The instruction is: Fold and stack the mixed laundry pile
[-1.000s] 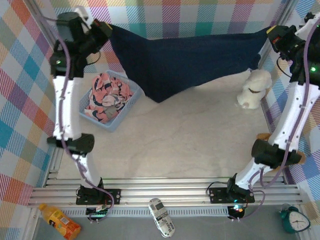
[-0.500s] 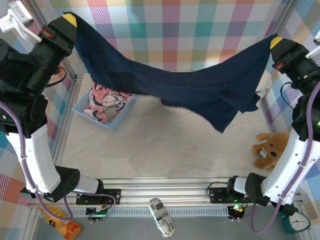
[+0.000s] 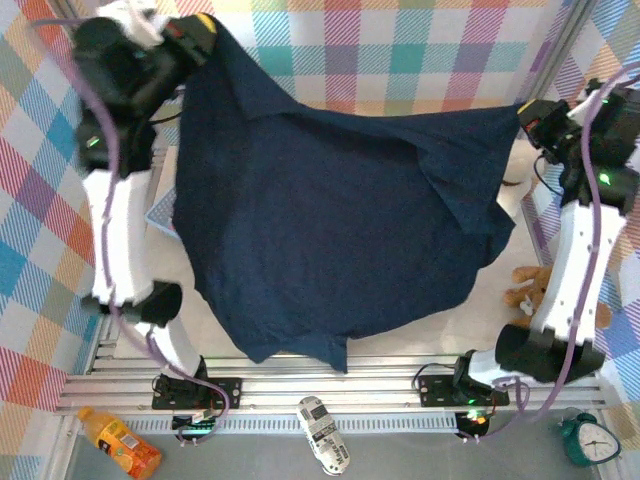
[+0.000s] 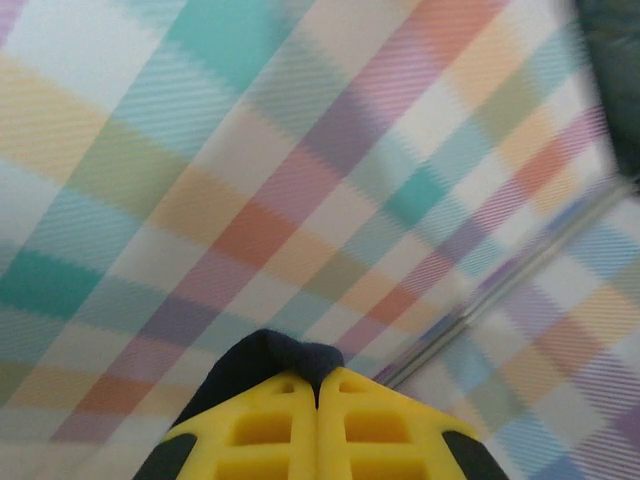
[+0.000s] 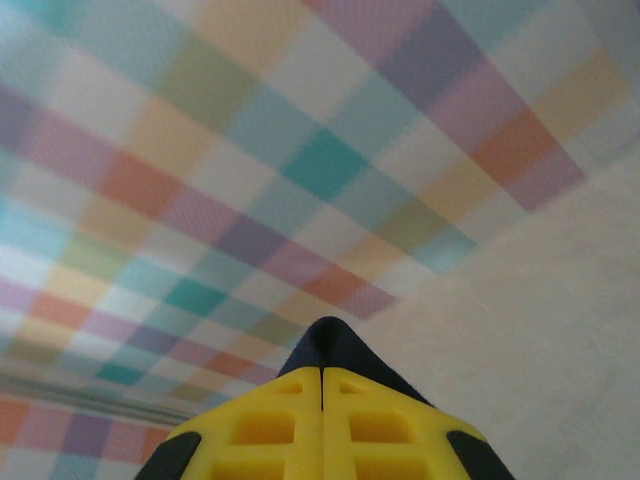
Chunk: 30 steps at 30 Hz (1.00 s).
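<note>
My left tool (image 4: 318, 385) and right tool (image 5: 321, 375), both clamped on the navy T-shirt (image 3: 320, 230). Slack a moment ago, it now billows open above the surface (image 3: 440, 335), ready for laying flat.

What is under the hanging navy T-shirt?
The navy T-shirt, held up by the left claw and right claw, covers most of the table. Just a corner of the blue basket peeks out; its contents are hidden.

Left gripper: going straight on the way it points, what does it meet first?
Left gripper, shut on the navy T-shirt, faces the plaid wall: probably that first, depth unclear.
</note>
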Tool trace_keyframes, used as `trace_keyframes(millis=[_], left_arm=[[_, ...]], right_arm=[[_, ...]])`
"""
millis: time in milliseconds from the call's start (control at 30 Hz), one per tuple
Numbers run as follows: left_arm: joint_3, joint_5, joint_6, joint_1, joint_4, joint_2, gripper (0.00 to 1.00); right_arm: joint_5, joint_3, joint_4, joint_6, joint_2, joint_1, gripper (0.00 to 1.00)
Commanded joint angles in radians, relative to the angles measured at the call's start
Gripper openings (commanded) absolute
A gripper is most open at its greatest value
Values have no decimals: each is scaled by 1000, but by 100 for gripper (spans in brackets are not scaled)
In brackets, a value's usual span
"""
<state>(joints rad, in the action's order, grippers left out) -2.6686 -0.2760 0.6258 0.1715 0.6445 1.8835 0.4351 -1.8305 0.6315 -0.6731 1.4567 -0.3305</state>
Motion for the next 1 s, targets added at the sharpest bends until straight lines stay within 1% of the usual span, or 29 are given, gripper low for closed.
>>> trace_keyframes(millis=[0, 100, 133, 167, 200, 233, 267, 300, 333, 400, 500, 567, 633, 733, 833, 900, 967], left_arm=[[-52, -7, -3, 34, 48, 250, 0], [-174, 4, 53, 43, 60, 453, 0], [-195, 0, 86, 43, 56, 503, 31], [-204, 0, 127, 43, 58, 549, 91], [-205, 0, 150, 43, 64, 572, 100], [-204, -8, 159, 45, 73, 585, 100], [-204, -16, 150, 47, 89, 586, 100], [-203, -18, 125, 51, 104, 578, 100], [-198, -7, 88, 55, 127, 559, 100], [-165, 5, 29, 57, 169, 503, 100], [-34, -14, -23, 64, 202, 380, 100], [122, -37, -43, 94, 206, 280, 99], [315, -43, -52, 145, 177, 183, 95], [657, -48, 8, 249, 38, 60, 92], [943, -47, 139, 339, -136, 6, 89], [1066, -43, 215, 380, -217, 8, 88], [1131, -22, 251, 421, -242, 33, 91]], right_arm=[[-111, 52, -106, 3, 101, 64, 0], [-220, 38, -90, 35, 244, 105, 0], [-233, 36, -89, 29, 290, 105, 2], [-248, 31, -82, 34, 332, 105, 27], [-272, 16, -51, 36, 364, 105, 53], [-287, -3, -13, 41, 389, 103, 70], [-285, -7, -1, 59, 398, 103, 82], [-283, 5, 2, 74, 392, 105, 88], [-278, 30, -6, 93, 374, 107, 92], [-269, 77, 8, 132, 332, 112, 91], [-279, 156, 80, 200, 261, 125, 90], [-294, 234, 120, 247, 218, 135, 88], [-310, 307, 142, 282, 186, 139, 87], [-338, 411, 161, 300, 150, 141, 83], [-300, 524, 144, 271, 124, 154, 79], [-289, 594, 123, 255, 116, 178, 77], [-292, 644, 108, 244, 120, 202, 76]])
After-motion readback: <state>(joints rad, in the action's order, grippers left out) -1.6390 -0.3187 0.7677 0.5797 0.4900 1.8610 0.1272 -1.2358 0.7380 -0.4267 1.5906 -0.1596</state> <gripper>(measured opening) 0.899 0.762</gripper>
